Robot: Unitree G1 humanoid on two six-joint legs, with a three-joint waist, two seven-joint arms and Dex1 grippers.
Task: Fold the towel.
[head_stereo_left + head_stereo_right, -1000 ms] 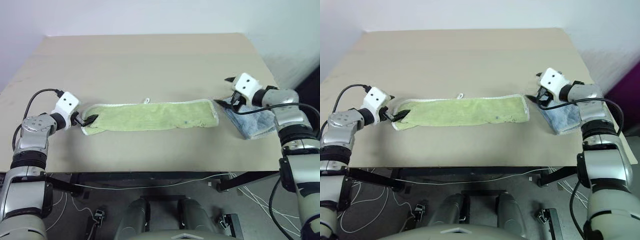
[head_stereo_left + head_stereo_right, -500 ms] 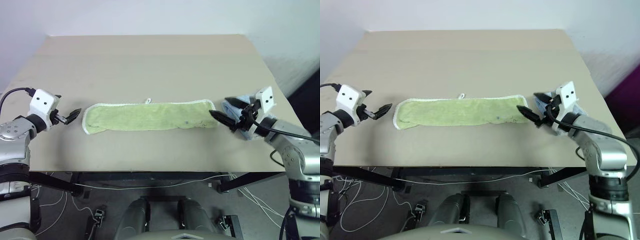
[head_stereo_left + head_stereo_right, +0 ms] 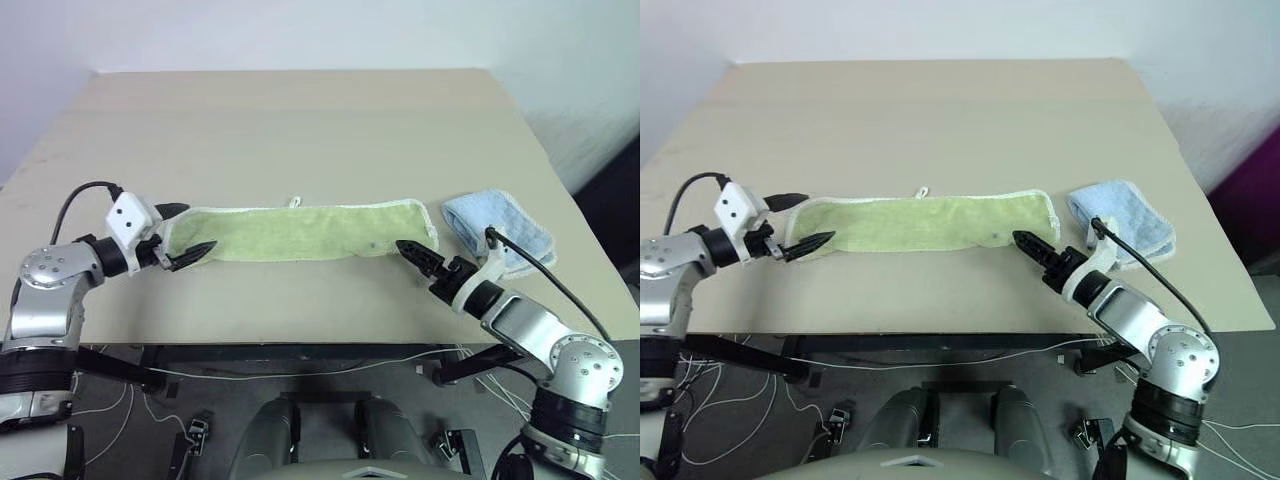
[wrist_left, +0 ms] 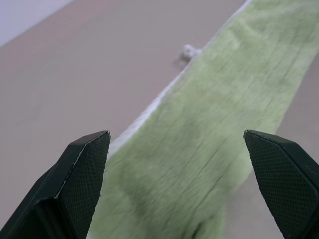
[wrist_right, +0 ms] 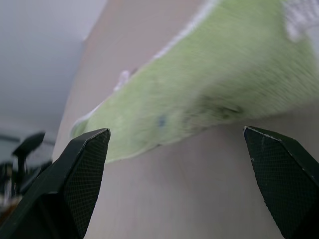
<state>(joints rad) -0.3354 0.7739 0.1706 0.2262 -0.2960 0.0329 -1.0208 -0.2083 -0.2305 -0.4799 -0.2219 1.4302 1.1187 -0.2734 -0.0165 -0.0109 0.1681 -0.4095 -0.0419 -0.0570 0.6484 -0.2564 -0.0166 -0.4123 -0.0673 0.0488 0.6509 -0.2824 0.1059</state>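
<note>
While the long green towel (image 3: pixel 300 232) lies flat across the table (image 3: pixel 300 120), the left gripper (image 3: pixel 185 232) sits spread wide at its left end and the right gripper (image 3: pixel 415 255) waits spread wide by its right end.

Soft even light, faint shadows, blurred wrist close-ups.

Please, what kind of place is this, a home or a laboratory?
Probably a laboratory or test room, not a home. A plain beige table stands against a bare white wall, loose cables hang under it, and it holds two cloths, a green towel and a blue towel.
</note>
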